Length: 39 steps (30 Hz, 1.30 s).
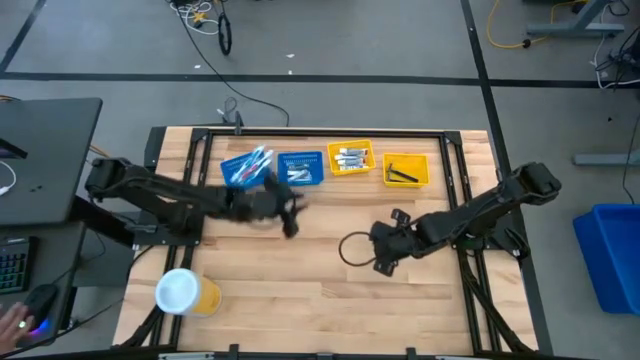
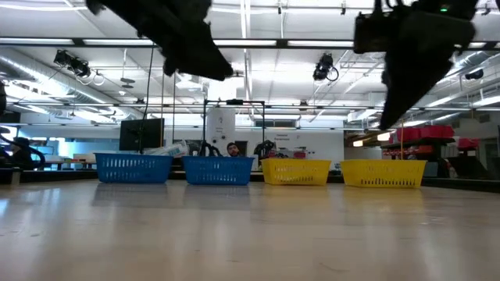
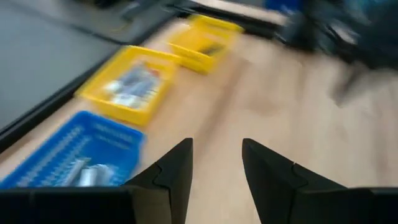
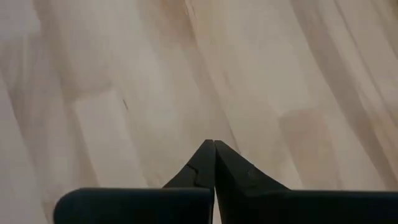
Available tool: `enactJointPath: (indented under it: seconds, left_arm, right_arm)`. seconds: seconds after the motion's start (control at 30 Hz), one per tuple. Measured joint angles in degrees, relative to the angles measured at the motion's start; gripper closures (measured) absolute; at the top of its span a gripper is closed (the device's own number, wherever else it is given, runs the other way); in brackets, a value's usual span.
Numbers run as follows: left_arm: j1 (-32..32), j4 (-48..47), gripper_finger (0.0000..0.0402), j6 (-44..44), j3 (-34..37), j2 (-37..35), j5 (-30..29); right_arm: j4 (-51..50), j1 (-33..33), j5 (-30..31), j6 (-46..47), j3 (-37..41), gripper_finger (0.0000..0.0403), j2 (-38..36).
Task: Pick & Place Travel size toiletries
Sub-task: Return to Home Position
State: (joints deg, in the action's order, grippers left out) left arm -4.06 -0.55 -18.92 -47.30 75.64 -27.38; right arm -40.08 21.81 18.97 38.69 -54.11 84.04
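The pale wooden-plank worktop (image 1: 320,300) carries nothing across its middle and near side except a large yellow tub with a white lid (image 1: 182,292) at its near left corner. No loose item lies on the boards, so I judge the sorting finished and both arms free to park.

The left arm reaches in from the left. The left pincer (image 1: 291,218) hangs above the boards just in front of the two blue bins. Its fingers (image 3: 177,174) stand apart with nothing between them. The right arm angles in from the right, and the right pincer (image 1: 383,262) hovers over the open centre. Its fingers (image 4: 230,168) are pressed together tip to tip and grip nothing.

Four small mesh plastic bins stand side by side along the far edge, seemingly so that each kind of item has its own home. They are the left blue bin (image 2: 133,168), the right blue bin (image 2: 219,169), the left yellow bin (image 2: 295,172) and the right yellow bin (image 2: 383,172).

- The white, blue and pink toothbrushes (image 1: 252,163) fill the left blue bin.
- The small silvery pieces (image 1: 300,174) lie in the right blue bin. They are perhaps tubes or clippers; I cannot tell which.
- The little white toothpaste tubes (image 1: 350,157) lie in the left yellow bin.
- The dark-handled razors (image 1: 402,175) lie in the right yellow bin.

The silvery pieces lie nearest the left pincer, just beyond it toward the far edge. Every item is well apart from the right pincer.
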Motion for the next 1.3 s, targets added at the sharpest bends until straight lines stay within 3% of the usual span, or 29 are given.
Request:
enactJointPath:
  seconds: [0.13, 0.3, 0.47, 0.63, 0.8, 0.93, 1.07, 1.3]
  left_arm:
    - [-9.4, -0.1, 0.0253, 4.0, 0.7, 2.2, -1.5]
    - [-16.8, -3.3, 0.0253, -1.8, 0.9, 6.1, -5.9]
    - [-19.2, -5.1, 0.0253, -4.4, 0.9, 8.1, -9.7]
    - [-19.2, -4.9, 0.0253, -4.3, 0.8, 8.4, -10.2]
    - [-19.3, -8.1, 0.0253, -1.6, 0.8, 7.0, -11.4]
    - [-19.7, -14.1, 0.0253, -0.8, 0.8, -1.4, -13.8]
    - [-19.7, -20.0, 0.0253, 0.2, 0.9, -11.4, -15.1]
    - [-19.4, -5.4, 0.0253, 11.2, 13.5, -28.6, -8.8]
  right_arm:
    - [-2.9, 3.0, -0.1, 2.0, 1.0, 0.04, 0.0]
    - [-4.0, 5.2, -1.1, 6.4, 4.9, 0.0401, 0.0]
    - [0.7, 6.5, -2.2, 5.7, 8.8, 0.0401, -0.3]
    - [7.8, 6.8, 0.9, 0.6, 10.1, 0.0401, -0.5]
    - [5.4, 6.9, 1.9, -5.9, 9.4, 0.0398, -2.1]
    - [2.2, 7.4, 3.5, -13.5, 9.5, 0.0398, -9.6]
    - [7.2, 7.3, 3.5, -23.9, 13.2, 0.0397, -21.5]
    - [30.6, 4.4, -6.3, -38.7, 31.0, 0.0397, -47.2]
